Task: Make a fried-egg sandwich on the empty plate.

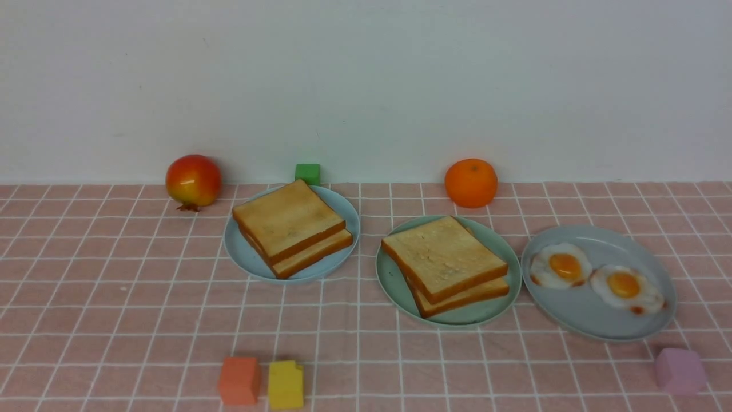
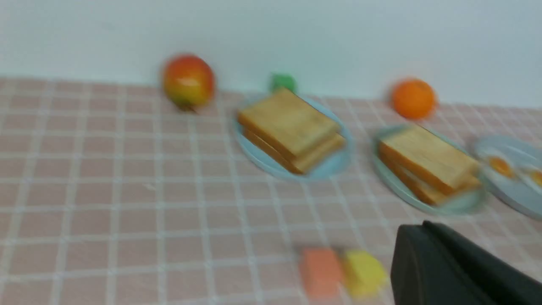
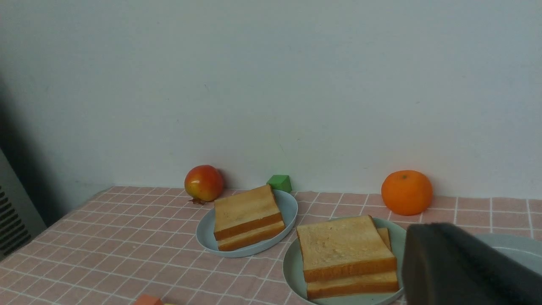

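Fried-egg sandwich (image 1: pixel 445 264) sits stacked on mint-green plate (image 1: pixel 390 276), centre-right of pink checked cloth (image 1: pixel 114 309); looks done.

Top toast slice lies skewed over lower one, so egg betw. them is hidden in every view; can't confirm it's inside. Spare toast pair (image 1: pixel 291 226) on pale blue plate (image 1: pixel 240 252) to the left, two fried eggs (image 1: pixel 595 276) on grey-blue oval plate (image 1: pixel 577 320) just beside on the right: supply plates flank the target, prob. for short reaches. Neither arm shows in front view. Left gripper (image 2: pixel 457 267) and right gripper (image 3: pixel 461 271) appear only as dark bodies in own wrist views, both w/ jaws together, nothing held. Left wrist view is blurred; right wrist and front views show sandwich's side edges clearly.
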Action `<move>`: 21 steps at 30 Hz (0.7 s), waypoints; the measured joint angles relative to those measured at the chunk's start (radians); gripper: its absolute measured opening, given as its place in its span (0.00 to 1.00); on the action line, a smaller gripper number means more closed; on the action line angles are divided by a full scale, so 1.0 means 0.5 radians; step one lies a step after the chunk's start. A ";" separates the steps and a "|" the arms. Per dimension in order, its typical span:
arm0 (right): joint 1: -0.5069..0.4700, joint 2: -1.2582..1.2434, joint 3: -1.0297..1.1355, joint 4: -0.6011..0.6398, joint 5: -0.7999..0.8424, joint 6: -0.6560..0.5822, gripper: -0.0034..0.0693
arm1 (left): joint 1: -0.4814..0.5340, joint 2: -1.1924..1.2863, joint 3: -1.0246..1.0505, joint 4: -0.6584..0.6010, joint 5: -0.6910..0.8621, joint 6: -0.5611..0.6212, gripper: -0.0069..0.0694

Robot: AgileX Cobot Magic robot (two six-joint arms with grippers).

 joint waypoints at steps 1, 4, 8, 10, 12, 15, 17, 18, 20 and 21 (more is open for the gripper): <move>0.000 0.000 0.000 0.000 0.000 0.000 0.05 | 0.020 -0.039 0.099 0.057 -0.091 -0.018 0.11; 0.000 0.000 0.000 0.000 0.000 0.000 0.05 | 0.139 -0.171 0.363 0.167 -0.287 -0.040 0.11; 0.000 0.000 0.000 0.000 0.000 0.000 0.06 | 0.378 -0.392 0.806 0.184 -0.448 -0.048 0.11; 0.000 0.000 0.000 0.000 0.000 0.000 0.06 | 0.411 -0.427 0.985 0.184 -0.455 -0.049 0.11; 0.000 -0.002 0.000 0.000 -0.005 0.000 0.06 | 0.420 -0.429 1.107 0.178 -0.419 -0.050 0.11; 0.000 -0.002 0.000 0.000 -0.007 0.000 0.06 | 0.420 -0.431 1.126 0.186 -0.519 -0.054 0.11; 0.000 -0.002 0.000 0.000 -0.007 0.000 0.07 | 0.416 -0.431 1.131 0.188 -0.538 -0.054 0.11; 0.000 -0.002 0.000 0.000 -0.005 0.000 0.07 | 0.412 -0.431 1.133 0.188 -0.543 -0.054 0.11; 0.000 -0.002 0.000 0.000 -0.005 0.000 0.07 | 0.412 -0.431 1.135 0.190 -0.547 -0.054 0.11; 0.000 -0.002 0.000 0.000 -0.005 0.000 0.07 | 0.412 -0.431 1.135 0.190 -0.550 -0.054 0.11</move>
